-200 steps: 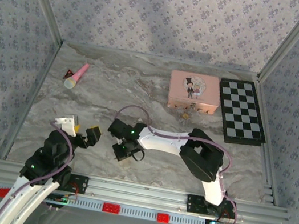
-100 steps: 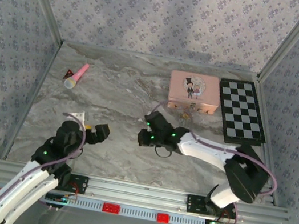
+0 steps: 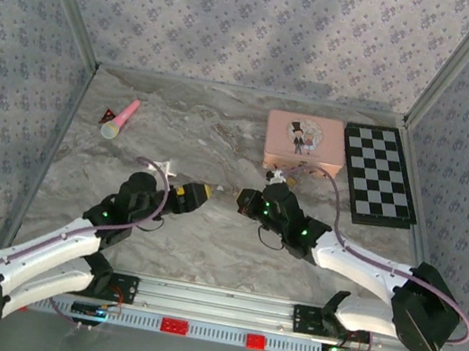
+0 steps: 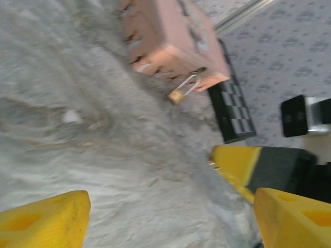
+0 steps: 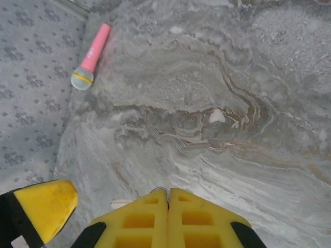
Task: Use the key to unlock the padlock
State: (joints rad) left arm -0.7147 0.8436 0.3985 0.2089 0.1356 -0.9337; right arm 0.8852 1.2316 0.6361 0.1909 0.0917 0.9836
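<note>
I see a pink tin (image 3: 304,144) with a cartoon couple on its lid, just past my right jaws on the marble table (image 3: 224,133). Chessboard (image 3: 379,175) sits just beside the tin, further right of those jaws. Toy microphone (image 3: 120,119) lies well apart, ahead-left of my left jaws, near the patterned wall (image 3: 11,100).

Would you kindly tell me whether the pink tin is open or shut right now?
Shut: the pink tin has its lid flat on its body, and the padlock sits at its front clasp.
</note>
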